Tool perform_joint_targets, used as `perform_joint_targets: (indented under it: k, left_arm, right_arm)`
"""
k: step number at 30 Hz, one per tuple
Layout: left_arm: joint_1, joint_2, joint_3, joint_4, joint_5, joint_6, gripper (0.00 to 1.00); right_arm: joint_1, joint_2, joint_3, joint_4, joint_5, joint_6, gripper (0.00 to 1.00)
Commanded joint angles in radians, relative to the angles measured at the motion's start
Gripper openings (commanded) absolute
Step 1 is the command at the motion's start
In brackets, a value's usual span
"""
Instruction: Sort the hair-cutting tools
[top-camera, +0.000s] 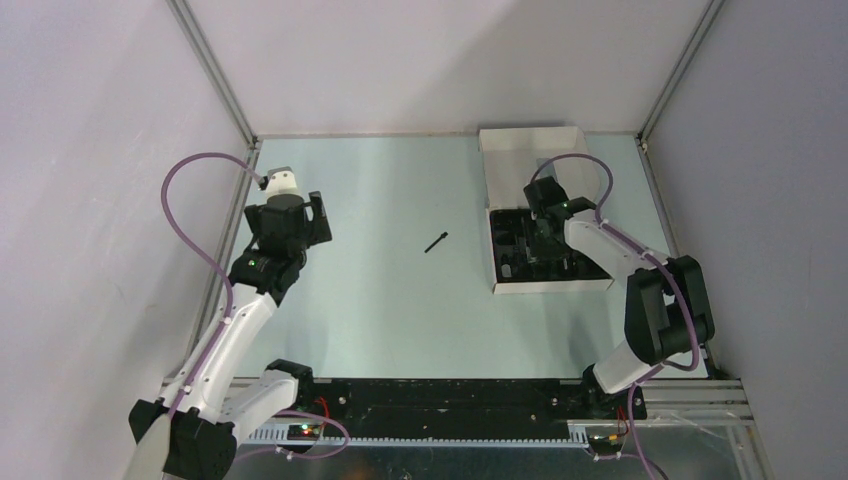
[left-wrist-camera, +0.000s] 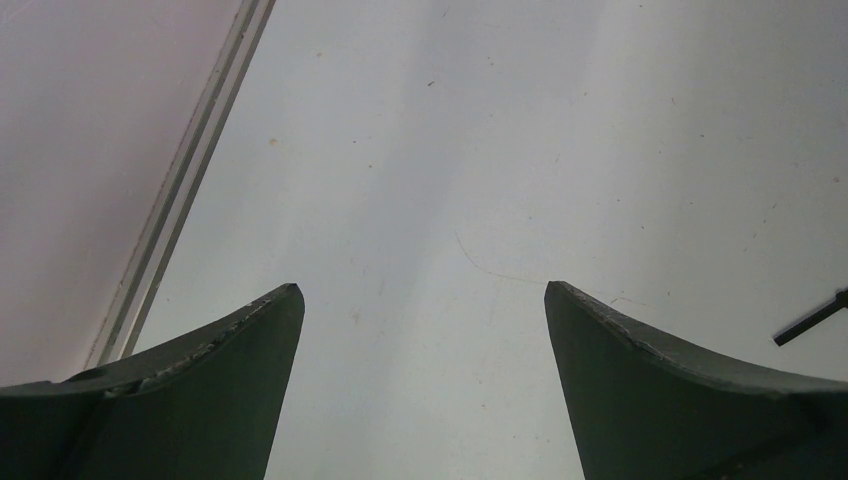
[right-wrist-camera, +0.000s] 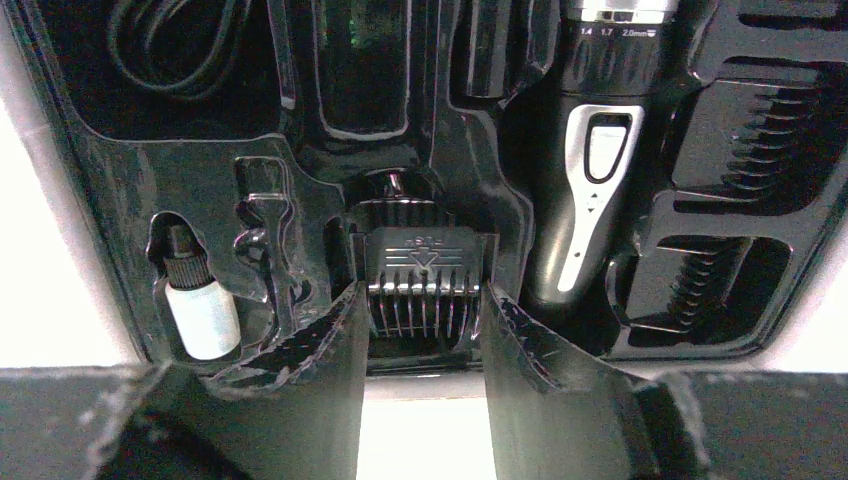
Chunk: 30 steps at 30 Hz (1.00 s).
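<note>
Right wrist view: a black comb attachment (right-wrist-camera: 422, 262) sits in a middle pocket of the black tray (right-wrist-camera: 140, 190), and the right gripper (right-wrist-camera: 422, 290) is clamped on its two sides. Just right of it the electric clipper (right-wrist-camera: 590, 170) lies in its own pocket. The coiled cord (right-wrist-camera: 170, 50) is in the far left pocket. The thin stick-brush (top-camera: 435, 243) lies alone on the worktop (top-camera: 380, 300), between the arms. The left gripper (left-wrist-camera: 423, 295) hangs over the worktop with its fingers wide apart, holding nothing.

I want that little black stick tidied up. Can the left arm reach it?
Probably yes. The stick lies alone on the table, the left gripper is open, and nothing stands between them.
</note>
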Motion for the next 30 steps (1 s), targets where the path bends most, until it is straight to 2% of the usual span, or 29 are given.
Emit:
perform_joint_targets:
  k: [1, 17, 21, 27, 30]
  left_arm:
    - [0.007, 0.000, 0.002, 0.027, 0.001, 0.014, 0.97]
    - [0.007, 0.006, 0.002, 0.026, 0.006, 0.015, 0.97]
    - [0.006, 0.008, 0.003, 0.027, 0.009, 0.015, 0.97]
    - [0.007, 0.013, 0.002, 0.027, 0.008, 0.015, 0.97]
    - [0.006, 0.018, 0.004, 0.025, 0.012, 0.015, 0.97]
  right_arm:
    - [-0.004, 0.025, -0.022, 0.057, -0.034, -0.029, 0.35]
    - [-0.057, 0.052, -0.032, 0.006, -0.150, 0.006, 0.38]
    - [-0.069, 0.059, -0.031, 0.001, -0.135, 0.006, 0.46]
    - [-0.070, 0.012, -0.030, 0.018, -0.149, 0.016, 0.65]
    - [-0.070, -0.025, -0.028, 0.012, -0.139, 0.017, 0.69]
